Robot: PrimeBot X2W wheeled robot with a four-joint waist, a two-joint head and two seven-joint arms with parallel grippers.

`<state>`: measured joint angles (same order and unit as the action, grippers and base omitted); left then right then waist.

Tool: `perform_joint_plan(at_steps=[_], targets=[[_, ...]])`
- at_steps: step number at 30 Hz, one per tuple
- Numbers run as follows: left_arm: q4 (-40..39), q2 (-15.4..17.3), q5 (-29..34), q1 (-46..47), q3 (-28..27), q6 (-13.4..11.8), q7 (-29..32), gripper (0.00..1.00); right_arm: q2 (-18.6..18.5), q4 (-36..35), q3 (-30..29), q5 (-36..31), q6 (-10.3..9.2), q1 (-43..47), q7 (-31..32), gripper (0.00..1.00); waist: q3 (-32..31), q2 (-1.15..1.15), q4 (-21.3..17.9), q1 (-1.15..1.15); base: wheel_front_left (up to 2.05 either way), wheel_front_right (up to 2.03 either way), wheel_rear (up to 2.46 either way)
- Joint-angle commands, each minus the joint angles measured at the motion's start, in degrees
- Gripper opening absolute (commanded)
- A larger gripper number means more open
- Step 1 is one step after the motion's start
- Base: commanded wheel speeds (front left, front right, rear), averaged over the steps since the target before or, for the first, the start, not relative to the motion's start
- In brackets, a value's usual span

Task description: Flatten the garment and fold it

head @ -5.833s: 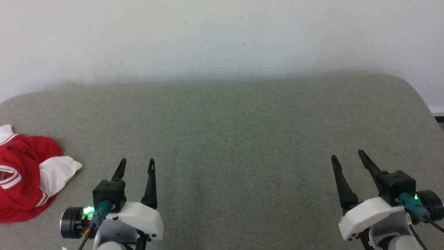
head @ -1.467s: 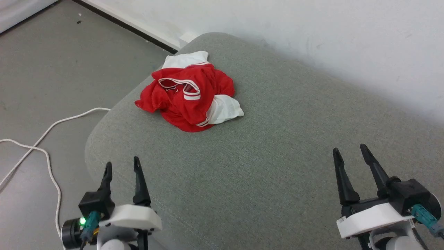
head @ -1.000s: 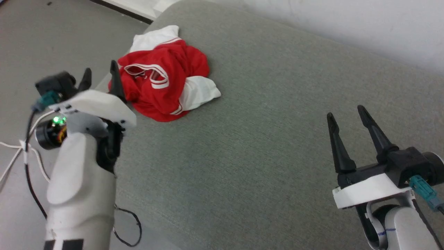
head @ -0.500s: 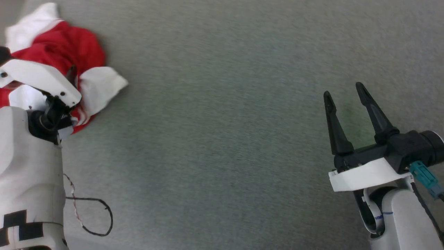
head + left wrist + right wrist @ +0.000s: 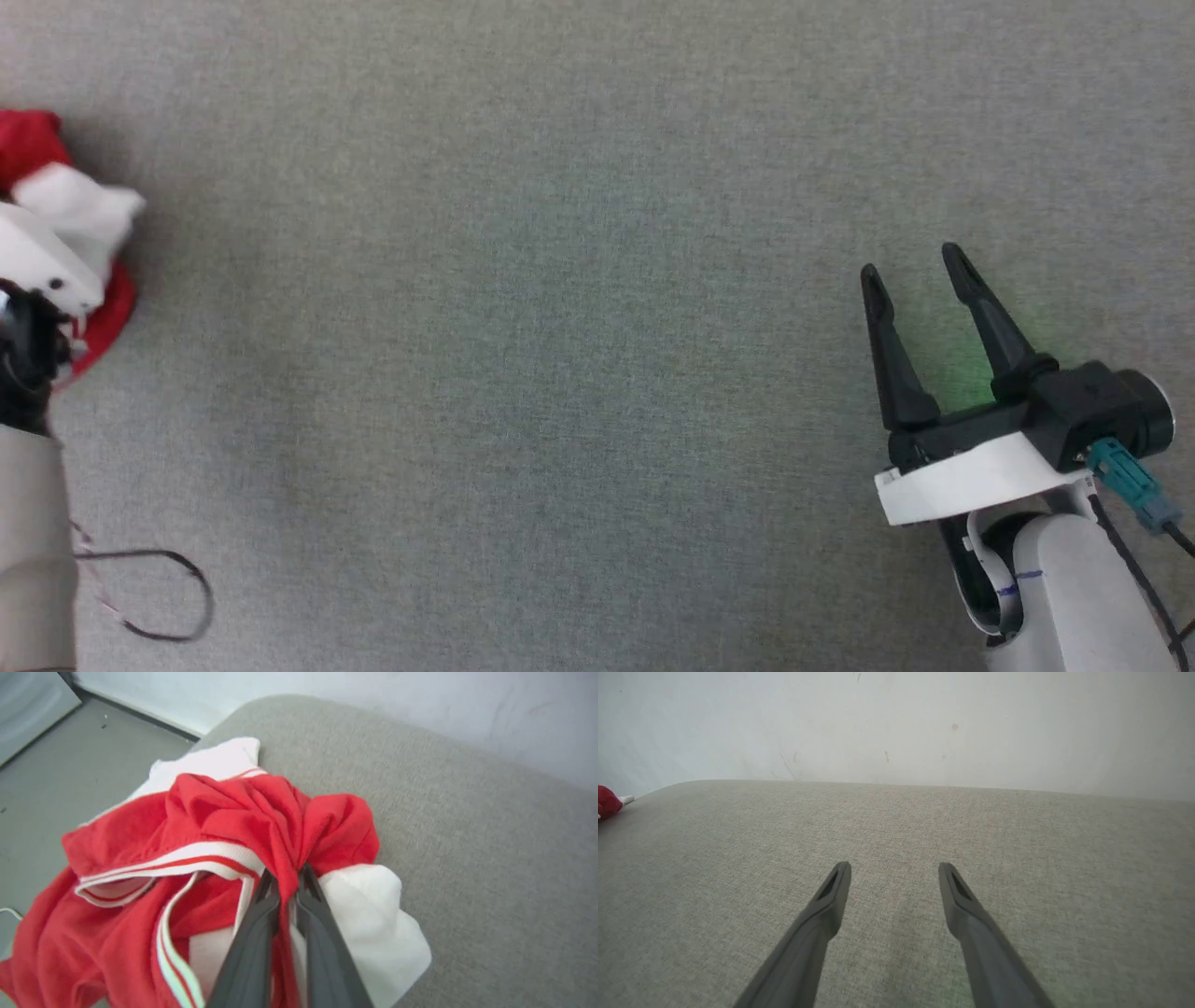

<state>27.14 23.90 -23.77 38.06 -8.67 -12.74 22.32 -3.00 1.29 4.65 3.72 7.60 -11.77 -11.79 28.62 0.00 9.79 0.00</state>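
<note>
Now grips a bunched red fold of the garment [image 5: 224, 826] with the left hand [image 5: 286, 877], wide a moment ago and since narrowed onto the cloth, at the crumpled heap's middle near the left corner of the surface [image 5: 560, 373]. Keeps the right hand [image 5: 913, 263] wide and empty, well apart over bare upholstery. Means, likely, first hold secured, with lifting, spreading and folding all yet to do.

Thin soft red cloth garment [image 5: 210, 826], coarse matt woven cushion [image 5: 560, 327]
</note>
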Motion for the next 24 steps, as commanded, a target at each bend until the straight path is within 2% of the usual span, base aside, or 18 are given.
perform_joint_plan(at_steps=[1, 6, 11, 18, 24], targets=[[-1.5, 0.9, 1.3, -0.2, 0.2, -0.5, -2.7, 0.00, 0.1, 0.5, -0.2, 0.5, -0.11, 0.2, -0.5, 1.00, -4.8, 0.00, 0.4, 0.00, 0.00, 0.00, 0.00], [-7.0, 3.3, 6.9, 1.0, 2.0, -0.4, -16.0, 0.00, 0.1, 2.4, -0.5, 2.5, -0.11, 2.3, -1.3, 1.00, -11.9, 0.00, -0.3, 0.00, 0.00, 0.00, 0.00], [-11.7, 3.7, 10.2, 5.5, 6.4, 2.1, -23.5, 0.00, 0.1, 3.8, -1.3, 4.2, -0.11, 4.8, -1.9, 1.00, -18.3, 0.00, -2.5, 0.00, 0.00, 0.00, 0.00], [-15.5, -0.4, 9.8, 10.1, 13.6, 7.5, -25.9, 0.00, 0.1, 4.7, -1.2, 5.8, -0.11, 7.8, -2.3, 1.00, -24.7, 0.00, -8.9, 0.00, 0.00, 0.00, 0.00], [-15.5, -6.1, 6.7, 9.2, 19.0, 11.1, -23.7, 0.00, 0.1, 4.4, -1.2, 6.0, -0.11, 9.5, -1.9, 1.00, -26.8, 0.00, -14.9, 0.00, 0.00, 0.00, 0.00]])
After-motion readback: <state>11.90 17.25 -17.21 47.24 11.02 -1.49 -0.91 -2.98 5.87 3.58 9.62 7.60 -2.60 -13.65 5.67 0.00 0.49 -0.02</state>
